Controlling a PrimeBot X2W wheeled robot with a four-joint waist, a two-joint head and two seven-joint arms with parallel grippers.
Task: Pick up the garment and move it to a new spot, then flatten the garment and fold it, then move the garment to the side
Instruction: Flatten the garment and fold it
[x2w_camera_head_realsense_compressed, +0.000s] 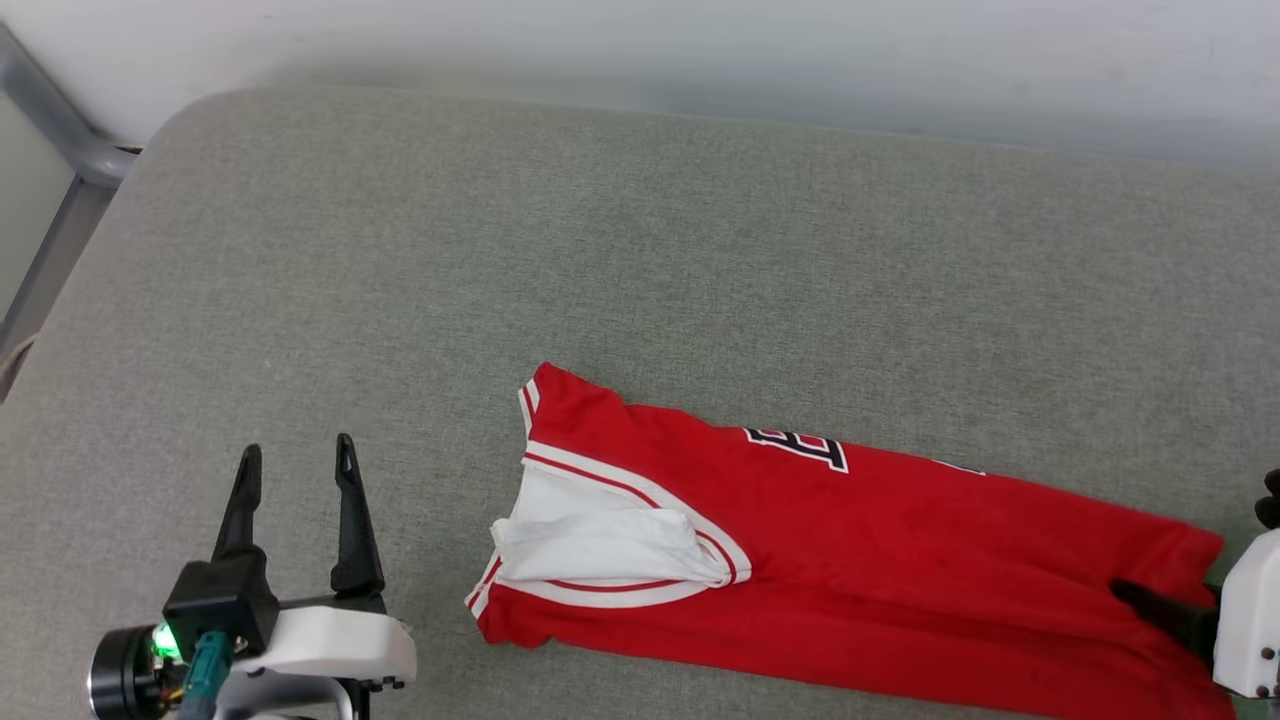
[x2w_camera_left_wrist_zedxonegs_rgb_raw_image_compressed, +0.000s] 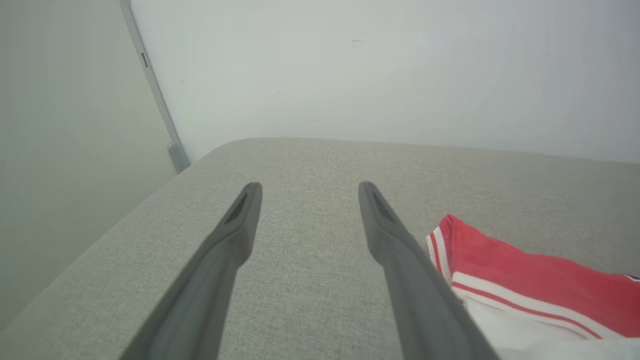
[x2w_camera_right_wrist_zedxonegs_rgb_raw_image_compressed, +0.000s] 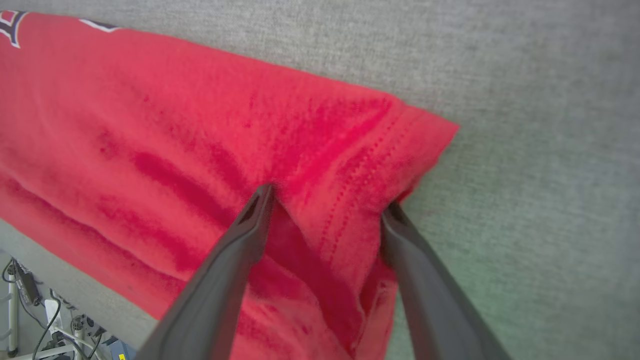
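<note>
The garment (x2w_camera_head_realsense_compressed: 900, 540) is a red jersey lying as a long folded strip on the grey padded surface (x2w_camera_head_realsense_compressed: 560, 250). Its white sleeve and striped trim face left, and part of a black print shows on top. My left gripper (x2w_camera_head_realsense_compressed: 297, 455) stands open over bare surface, to the left of the collar end and apart from it. From the left wrist, the garment's striped corner (x2w_camera_left_wrist_zedxonegs_rgb_raw_image_compressed: 525, 270) lies just right of that gripper (x2w_camera_left_wrist_zedxonegs_rgb_raw_image_compressed: 307, 185). My right gripper (x2w_camera_head_realsense_compressed: 1195, 545) is open at the hem end. In the right wrist view its fingers (x2w_camera_right_wrist_zedxonegs_rgb_raw_image_compressed: 328, 197) straddle a raised fold of the garment's hem (x2w_camera_right_wrist_zedxonegs_rgb_raw_image_compressed: 350, 165).
A pale wall (x2w_camera_head_realsense_compressed: 700, 50) runs along the far edge of the surface, and a metal frame (x2w_camera_head_realsense_compressed: 60, 130) stands at the far left corner. Cables and plugs (x2w_camera_right_wrist_zedxonegs_rgb_raw_image_compressed: 30, 310) lie on the floor beyond the near edge. Bare surface stretches behind and left of the garment.
</note>
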